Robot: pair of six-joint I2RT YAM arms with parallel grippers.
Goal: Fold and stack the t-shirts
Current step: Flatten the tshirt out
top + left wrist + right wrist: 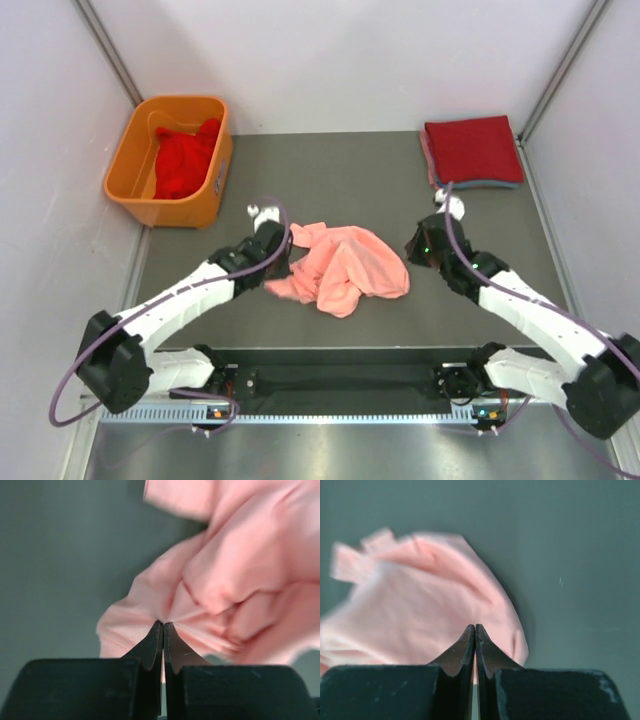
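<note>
Crumpled salmon-pink cotton t-shirt lies in a heap at the middle of the dark grey table in the top view, between the two arms. Its long axis runs left to right across the frame. Neck and hem are lost in the folds, so I cannot tell which way it points. The left gripper meets the heap's left edge and the right gripper hovers clear of its right edge, empty, so only the left one has hold of the cloth. A folded red t-shirt tops a stack in the upper right corner, likely the goal for this one. The orange plastic tub at upper left holds bunched red t-shirts, not yet folded.

Left wrist view: the black fingers are pressed together on a pinch of the t-shirt. Creases fan out from the tips, so the cloth is caught there. The rest spreads blurred toward the upper right.

Right wrist view: the fingers are likewise closed tight, and the t-shirt behind them fills the left half. No creases gather at the tips, so no fold is trapped between them.
</note>
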